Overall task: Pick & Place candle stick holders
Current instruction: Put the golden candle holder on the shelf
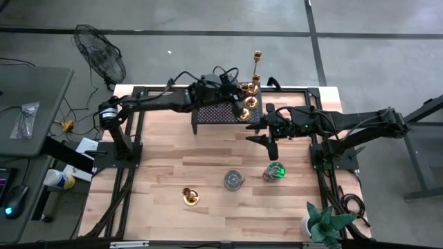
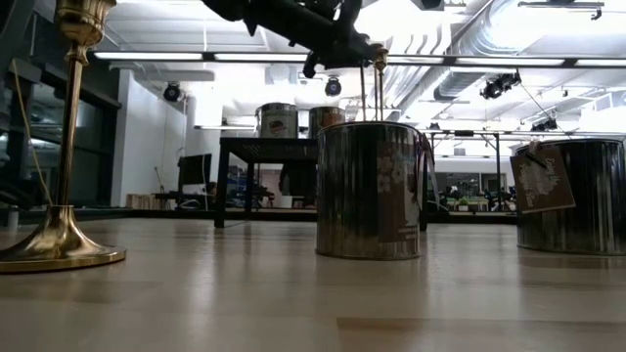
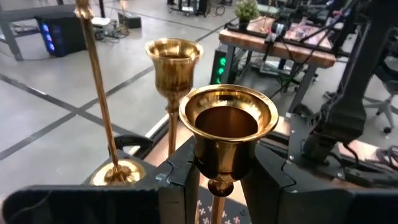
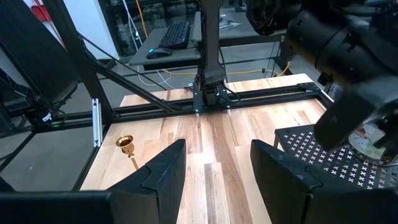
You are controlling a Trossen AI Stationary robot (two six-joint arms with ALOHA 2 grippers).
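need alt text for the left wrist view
The left gripper is shut on the stem of a shiny brass candlestick with a flared cup. Behind it stand a second brass cup candlestick and a tall slender brass candlestick.

The high view looks straight down on my whole table (image 1: 208, 159). The low view sits at tabletop level, facing the room, close to a brass candlestick. My left wrist view looks forward, very close on a brass candlestick (image 3: 228, 134). My right wrist view faces across the table toward 9 o'clock, sharing the black perforated stand (image 4: 329, 155) with the high view.
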